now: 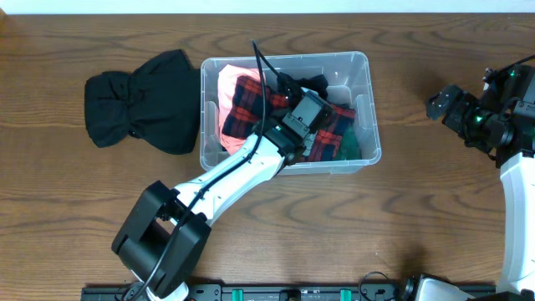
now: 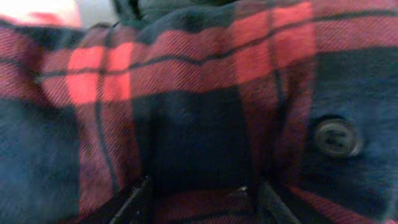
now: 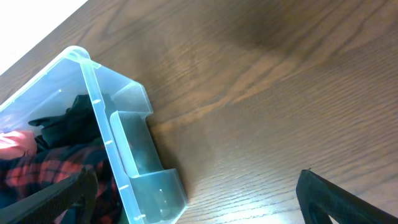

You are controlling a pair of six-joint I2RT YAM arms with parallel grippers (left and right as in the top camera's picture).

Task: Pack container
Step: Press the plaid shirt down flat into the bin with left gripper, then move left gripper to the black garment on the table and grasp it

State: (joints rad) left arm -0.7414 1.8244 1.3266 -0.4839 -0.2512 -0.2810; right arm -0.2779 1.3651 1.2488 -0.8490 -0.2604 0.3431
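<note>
The container (image 1: pixel 369 77) is a clear plastic bin at the table's middle, holding a red and dark plaid shirt (image 1: pixel 245 102), a pink garment (image 1: pixel 227 84), a black garment (image 1: pixel 313 82) and something green (image 1: pixel 352 142). My left gripper (image 1: pixel 316 113) is down inside the bin, on the shirt. In the left wrist view its fingers (image 2: pixel 196 194) are spread apart with plaid cloth (image 2: pixel 186 74) against them. My right gripper (image 1: pixel 440 105) is open and empty above bare table, right of the bin. The right wrist view shows its fingers (image 3: pixel 196 180) wide apart and the bin's end (image 3: pixel 134 155).
A black cloth bundle (image 1: pixel 142 102) lies on the wooden table just left of the bin. The left arm reaches over the bin's front wall (image 1: pixel 334 165). A shirt button (image 2: pixel 336 137) shows in the left wrist view.
</note>
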